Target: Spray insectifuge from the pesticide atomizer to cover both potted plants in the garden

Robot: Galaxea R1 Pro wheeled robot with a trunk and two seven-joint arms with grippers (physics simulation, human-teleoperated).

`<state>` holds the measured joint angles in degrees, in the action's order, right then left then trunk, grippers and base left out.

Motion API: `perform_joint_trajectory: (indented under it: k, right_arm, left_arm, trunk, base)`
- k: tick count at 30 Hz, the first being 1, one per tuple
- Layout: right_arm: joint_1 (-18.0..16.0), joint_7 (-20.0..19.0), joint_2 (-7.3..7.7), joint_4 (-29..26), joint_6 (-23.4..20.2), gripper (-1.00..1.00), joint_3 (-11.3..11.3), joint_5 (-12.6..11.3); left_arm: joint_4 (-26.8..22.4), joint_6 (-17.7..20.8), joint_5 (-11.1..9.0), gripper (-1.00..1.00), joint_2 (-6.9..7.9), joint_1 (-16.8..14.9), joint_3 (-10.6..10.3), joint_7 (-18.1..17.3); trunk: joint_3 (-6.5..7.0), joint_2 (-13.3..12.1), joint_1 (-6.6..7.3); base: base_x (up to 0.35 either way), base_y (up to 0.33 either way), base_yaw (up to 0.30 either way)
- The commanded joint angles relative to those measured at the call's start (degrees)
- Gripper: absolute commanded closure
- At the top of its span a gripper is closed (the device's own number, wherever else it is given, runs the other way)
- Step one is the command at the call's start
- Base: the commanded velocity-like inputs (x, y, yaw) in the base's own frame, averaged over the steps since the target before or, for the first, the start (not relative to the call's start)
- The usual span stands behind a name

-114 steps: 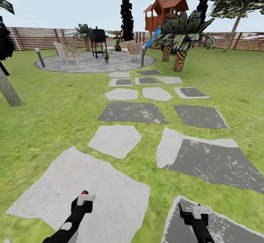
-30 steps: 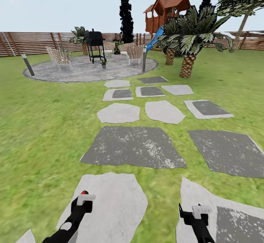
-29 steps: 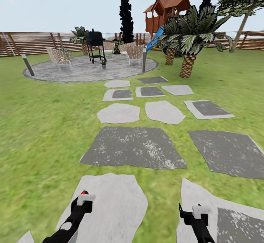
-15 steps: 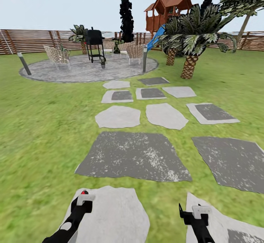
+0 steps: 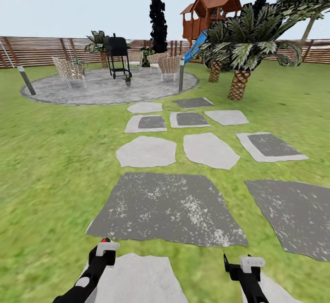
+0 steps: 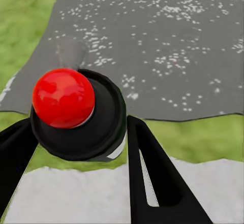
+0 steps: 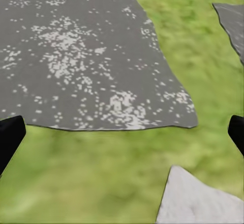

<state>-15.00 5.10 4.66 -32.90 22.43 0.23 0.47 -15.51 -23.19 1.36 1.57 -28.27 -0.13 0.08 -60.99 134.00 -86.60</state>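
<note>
We already carry the atomizer (image 6: 76, 115) in our left end effector (image 6: 76, 148), the two black fingers (image 6: 152, 178) standing on either side of its round dark body, with the glossy red ball top toward the wrist camera. Our right end effector (image 5: 243, 266) holds nothing; its finger tips sit far apart at the edges of its wrist view, so it is spread wide. The bottle looks smooth and round, so we judge it could turn or slip in the fingers if the base shakes on the way, and then the nozzle would not face the plants. The patio (image 5: 105, 90) is far ahead, of grey mottled stone, round in shape. Near the black grill (image 5: 118, 56) stands one small pot plant (image 5: 128, 79), too small for us to tell more. Between lie flat stepping stones (image 5: 169, 209), some pale, some dark and speckled, in soft green lawn (image 5: 50, 165). A brown slatted fence (image 5: 46, 51) closes the back.
</note>
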Motion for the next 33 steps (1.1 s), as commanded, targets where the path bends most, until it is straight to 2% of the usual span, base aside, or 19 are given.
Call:
perform_joint_trajectory:
  k: [1, 12, 23, 33]
  right_arm:
    - [0.0, 0.2, 0.00, 0.0, 0.2, -1.00, 0.0, 0.1]
    - [0.0, 0.3, -0.06, 0.0, 0.1, -1.00, 0.0, 0.0]
    - [0.0, 0.3, -0.08, 0.0, 0.1, -1.00, 0.0, 0.0]
    - [0.0, 0.3, -0.08, 0.0, 0.1, -1.00, 0.0, 0.0]
  left_arm:
    - [0.0, -0.2, 0.1, 1.00, 0.01, 0.0, 0.0, 0.0]
    - [0.0, -0.2, 0.1, 1.00, 0.01, 0.0, 0.0, 0.0]
    - [0.0, -0.2, 0.1, 1.00, 0.01, 0.5, 0.0, 0.0]
    - [0.0, -0.2, 0.1, 1.00, 0.01, 0.6, 0.0, 0.0]
  trunk:
    - [-0.05, 0.0, -0.02]
    - [-0.05, 0.0, -0.02]
    - [-0.05, 0.0, -0.02]
    - [-0.05, 0.0, -0.02]
  base:
    - [0.339, 0.000, 0.000]
    - [0.339, 0.000, 0.003]
    - [0.339, 0.000, 0.130]
    - [0.339, 0.000, 0.009]
